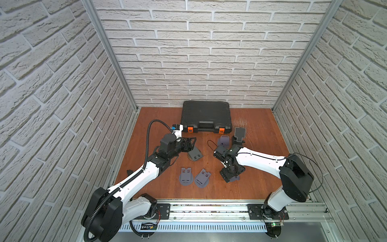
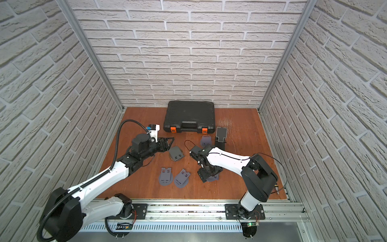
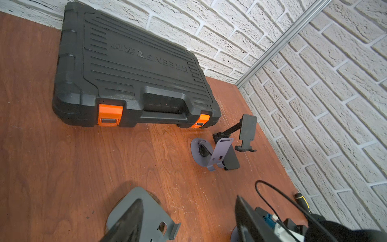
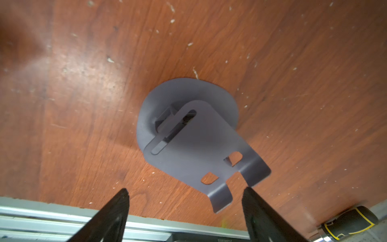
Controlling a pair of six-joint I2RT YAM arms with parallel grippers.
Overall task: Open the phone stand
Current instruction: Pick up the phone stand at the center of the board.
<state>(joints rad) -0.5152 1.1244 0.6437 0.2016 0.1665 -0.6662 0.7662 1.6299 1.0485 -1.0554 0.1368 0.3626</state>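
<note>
On the left side of the table (image 1: pixel 257 188), left gripper (image 3: pixel 187 199) released, jaws standing wide apart, with one finger (image 3: pixel 125 222) in front of a gray stand (image 3: pixel 150 205) whose plate is raised; touching it or not, cannot tell. Nearer to the front edge, a folded stand (image 1: pixel 185 176) lying flat and, just beside it, a second folded stand (image 1: pixel 202 178). Against the far wall, a closed black tool case (image 1: pixel 206 117) with orange latches. Right of its near corner, an opened purple stand (image 1: pixel 223 140) and just beside it a taller black stand (image 1: pixel 238 135). Nearer again, right gripper (image 4: pixel 186 189) pointing down, jaws spread, gripping nothing. Just beyond its tips, the phone stand (image 4: pixel 199 142): round base flat on the wood, plate lifted and tilted, lip just beside one fingertip. At the right edge, a black and yellow screwdriver handle (image 4: pixel 351 222).
</note>
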